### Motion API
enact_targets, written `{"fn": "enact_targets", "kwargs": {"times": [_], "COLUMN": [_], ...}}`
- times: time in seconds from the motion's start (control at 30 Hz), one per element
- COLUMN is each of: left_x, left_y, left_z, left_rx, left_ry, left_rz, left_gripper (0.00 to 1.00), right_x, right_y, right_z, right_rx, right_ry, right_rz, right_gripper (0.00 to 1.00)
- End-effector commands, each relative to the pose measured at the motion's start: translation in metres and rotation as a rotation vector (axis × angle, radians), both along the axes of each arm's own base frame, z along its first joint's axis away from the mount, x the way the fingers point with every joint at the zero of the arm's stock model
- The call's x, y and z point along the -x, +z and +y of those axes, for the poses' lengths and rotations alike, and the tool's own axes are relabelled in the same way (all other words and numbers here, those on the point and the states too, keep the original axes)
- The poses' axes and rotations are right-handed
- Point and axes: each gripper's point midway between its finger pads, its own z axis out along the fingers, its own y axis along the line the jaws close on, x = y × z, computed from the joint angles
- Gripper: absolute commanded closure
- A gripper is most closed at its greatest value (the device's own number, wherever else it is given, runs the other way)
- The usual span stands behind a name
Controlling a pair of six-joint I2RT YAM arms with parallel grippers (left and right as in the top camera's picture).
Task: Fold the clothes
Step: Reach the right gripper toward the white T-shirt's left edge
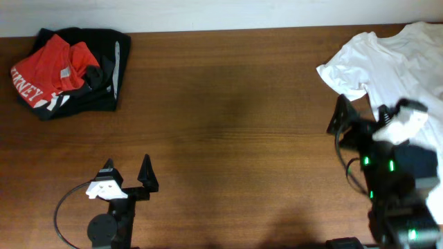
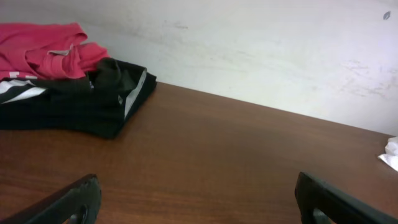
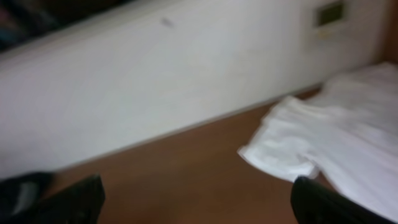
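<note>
brown wooden desk (image 1: 228, 124) is seen from above, backed along its far edge by a pale, scuffed wall (image 2: 261, 50). at the far right corner the white t-shirt (image 1: 394, 62) is spread loosely, rumpled and unfolded, with one short sleeve (image 1: 339, 77) pointed towards the middle of the desk and the rest carried off past the right edge of the view. no label can be made out on it.

and now the right gripper (image 1: 361, 111) is found near the right edge, just beside that sleeve, with the arm laid over the shirt's lower part. in the right wrist view, which is blurred, its fingers (image 3: 68, 199) are held wide apart with only bare wood and the sleeve's hem (image 3: 280, 165) ahead of them; nothing is grasped.

over at the near edge, left of centre, the left gripper (image 1: 127, 163) is parked well apart from the shirt, its fingers (image 2: 62, 202) splayed and nothing clasped between them. a dark cable (image 1: 62, 207) is looped beside that arm.

at the far left corner a red garment with white lettering (image 1: 48, 66) is heaped on a black garment (image 1: 104, 76) edged with a grey stripe. the middle of the desk is shown as plain wood grain. green lights (image 1: 377, 164) are lit on the right arm.
</note>
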Motion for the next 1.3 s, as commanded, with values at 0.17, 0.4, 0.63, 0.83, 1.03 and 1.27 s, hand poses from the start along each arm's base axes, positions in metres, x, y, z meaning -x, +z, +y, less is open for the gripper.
{"fn": "enact_targets", "kwargs": {"times": [0.17, 0.4, 0.63, 0.83, 1.03, 1.27], "left_x": [0.0, 0.004, 0.021, 0.011, -0.037, -0.084], "left_y": [-0.002, 0.044, 0.107, 0.165, 0.243, 0.283], "left_z": [0.0, -0.027, -0.041, -0.047, -0.122, -0.155], "left_rx": [-0.012, -0.029, 0.029, 0.026, -0.017, -0.028], "left_ry": [0.001, -0.154, -0.243, -0.286, -0.862, -1.14], "left_rz": [0.003, -0.187, -0.387, -0.366, -0.251, -0.289], "left_gripper": [0.01, 0.01, 0.01, 0.01, 0.01, 0.01], "right_x": [0.0, 0.033, 0.036, 0.04, 0.043, 0.052], "right_y": [-0.063, -0.143, -0.143, -0.144, -0.145, -0.147], "right_z": [-0.082, -0.094, -0.094, -0.091, -0.083, -0.08], "right_rx": [0.065, -0.167, -0.171, -0.18, -0.212, -0.219], "right_ry": [-0.28, -0.266, -0.269, -0.262, -0.233, -0.23], "right_rz": [0.691, 1.102, 1.109, 1.126, 1.141, 1.183], "right_gripper": [0.01, 0.01, 0.01, 0.01, 0.01, 0.01]}}
